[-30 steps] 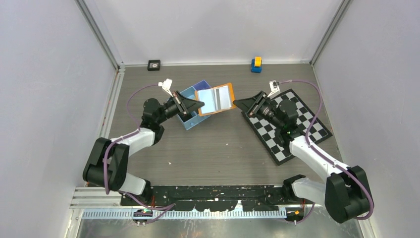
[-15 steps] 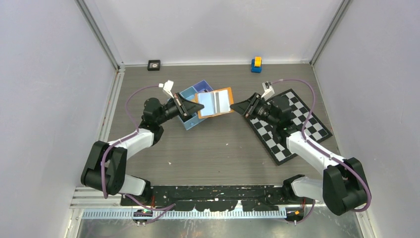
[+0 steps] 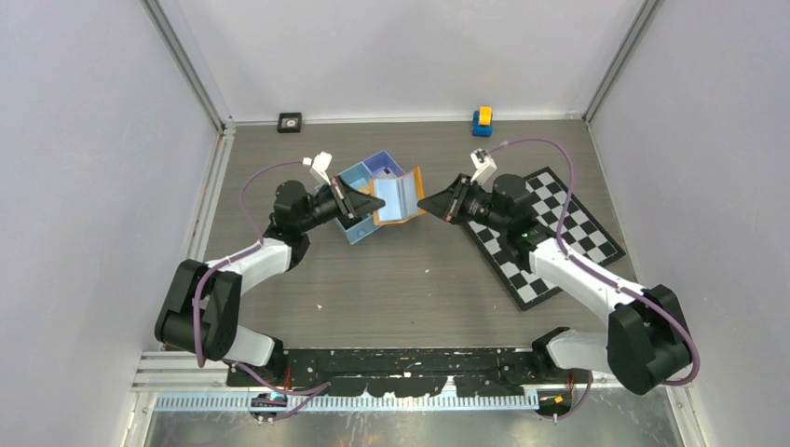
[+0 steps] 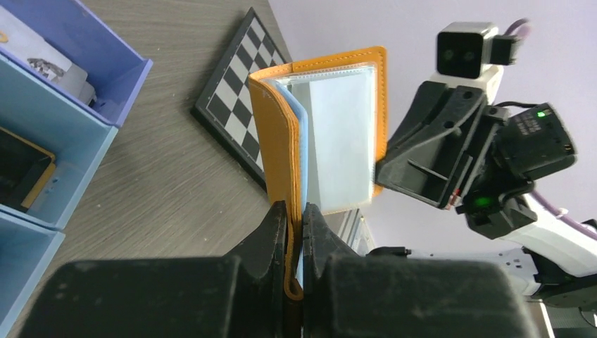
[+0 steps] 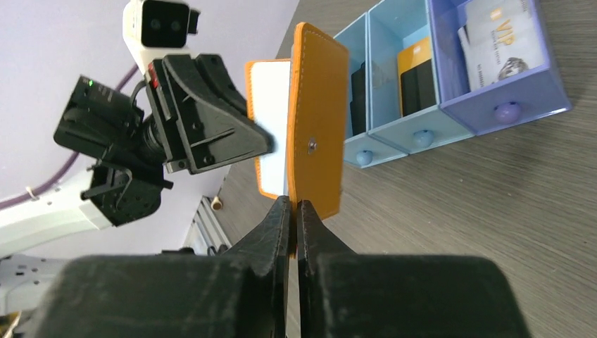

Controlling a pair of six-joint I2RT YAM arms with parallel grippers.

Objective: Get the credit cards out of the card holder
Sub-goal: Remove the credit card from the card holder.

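The orange card holder [image 3: 407, 194] hangs above the table, partly folded, held from both sides. My left gripper [image 3: 377, 203] is shut on its left edge [image 4: 276, 120], pinching the orange cover and a pale blue sleeve. My right gripper [image 3: 425, 204] is shut on the lower edge of the other orange flap [image 5: 317, 120]. Credit cards show as a pale card inside the clear sleeve [image 4: 341, 141], and as a white face [image 5: 271, 120] between the flaps. The left gripper [image 4: 296, 211] and the right gripper [image 5: 293, 205] face each other closely.
A blue three-compartment tray [image 3: 374, 169] lies under and behind the card holder, with a card and dark items in it [image 5: 493, 42]. A checkerboard mat [image 3: 559, 242] lies at the right. A yellow-blue block [image 3: 482, 121] and a small black square [image 3: 290, 121] sit by the back wall.
My right gripper moved left and closed on the card holder's right flap. The card holder went from lying open and flat to partly folded, its flaps turned up.
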